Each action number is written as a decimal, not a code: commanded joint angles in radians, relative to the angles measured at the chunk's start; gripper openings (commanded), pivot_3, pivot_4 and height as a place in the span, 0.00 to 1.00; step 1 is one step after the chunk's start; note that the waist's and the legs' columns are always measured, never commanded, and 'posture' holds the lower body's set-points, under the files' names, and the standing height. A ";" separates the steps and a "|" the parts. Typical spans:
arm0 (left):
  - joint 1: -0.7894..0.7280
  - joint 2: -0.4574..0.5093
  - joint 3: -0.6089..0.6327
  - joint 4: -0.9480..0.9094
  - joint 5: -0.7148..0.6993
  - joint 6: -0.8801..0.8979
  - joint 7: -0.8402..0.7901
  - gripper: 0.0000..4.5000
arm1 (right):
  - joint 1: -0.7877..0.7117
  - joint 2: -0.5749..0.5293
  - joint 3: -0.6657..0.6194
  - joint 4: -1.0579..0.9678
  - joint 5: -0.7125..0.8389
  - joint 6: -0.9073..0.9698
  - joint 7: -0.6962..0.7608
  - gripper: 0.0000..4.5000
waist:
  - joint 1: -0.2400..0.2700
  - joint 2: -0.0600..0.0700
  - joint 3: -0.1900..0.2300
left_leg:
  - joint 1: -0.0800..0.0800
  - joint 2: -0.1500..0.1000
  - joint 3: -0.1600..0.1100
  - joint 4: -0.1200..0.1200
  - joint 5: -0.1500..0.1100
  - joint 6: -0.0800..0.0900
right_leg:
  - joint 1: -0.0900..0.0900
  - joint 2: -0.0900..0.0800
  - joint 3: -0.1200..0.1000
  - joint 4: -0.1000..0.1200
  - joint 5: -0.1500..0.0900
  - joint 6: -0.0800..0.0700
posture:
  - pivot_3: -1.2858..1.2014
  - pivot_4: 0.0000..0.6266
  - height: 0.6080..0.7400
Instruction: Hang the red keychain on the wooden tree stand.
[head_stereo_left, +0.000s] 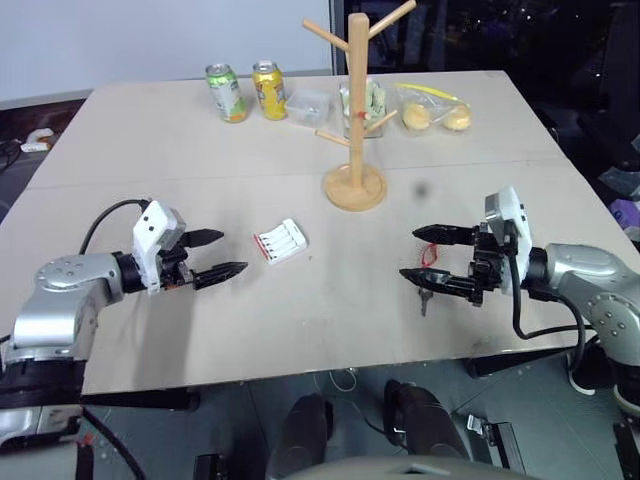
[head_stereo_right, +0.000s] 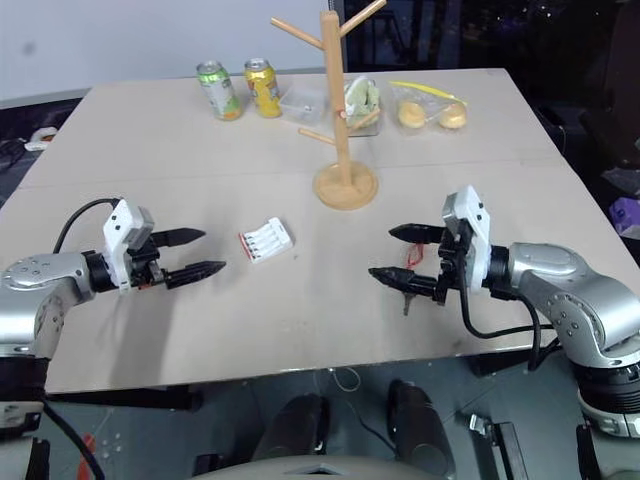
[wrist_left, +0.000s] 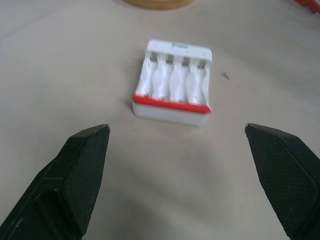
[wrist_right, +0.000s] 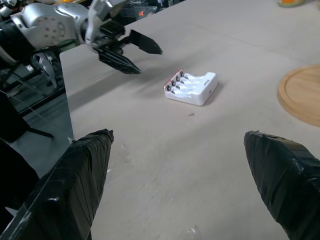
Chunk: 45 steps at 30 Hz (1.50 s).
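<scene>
The thin red cord keychain with its small dark key (head_stereo_left: 429, 268) lies on the beige table (head_stereo_left: 300, 320), beneath the right gripper (head_stereo_left: 427, 253), whose black fingers spread wide and hold nothing. The tall light-wood tree stand (head_stereo_left: 354, 130) stands farther back. The left gripper (head_stereo_left: 222, 254) also gapes empty, facing a white battery charger (head_stereo_left: 279, 241).

Silver arms w/ white wrist housings, black cables; left gripper (head_stereo_left: 222, 254), right gripper (head_stereo_left: 427, 254): black pointed jaws.
</scene>
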 joint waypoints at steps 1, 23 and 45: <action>-0.055 -0.043 -0.044 0.072 0.050 -0.081 -0.012 0.99 | -0.015 0.011 0.002 -0.034 0.018 0.002 -0.015 0.99 | 0.000 0.000 0.000 | 0.000 0.000 0.000 0.000 0.000 0.000 | 0.000 0.000 0.000 0.000 0.000 0.000 | 0.52 0.24 1.00; -0.313 -0.196 -0.154 0.558 0.217 -0.355 -0.117 0.70 | -0.007 0.015 0.001 -0.120 0.096 0.059 -0.117 1.00 | 0.000 0.000 -0.001 | 0.001 0.000 0.000 0.010 0.000 0.000 | 0.001 0.000 0.001 0.009 0.002 0.003 | 0.52 0.24 1.00; 0.097 -0.197 0.497 -0.023 0.126 0.075 0.771 0.70 | -0.100 0.128 0.117 -0.080 -0.034 -0.076 -0.117 1.00 | -0.018 -0.001 0.000 | 0.000 0.001 -0.003 0.012 0.000 0.000 | 0.000 0.000 -0.001 0.012 0.002 0.004 | 0.52 0.24 1.00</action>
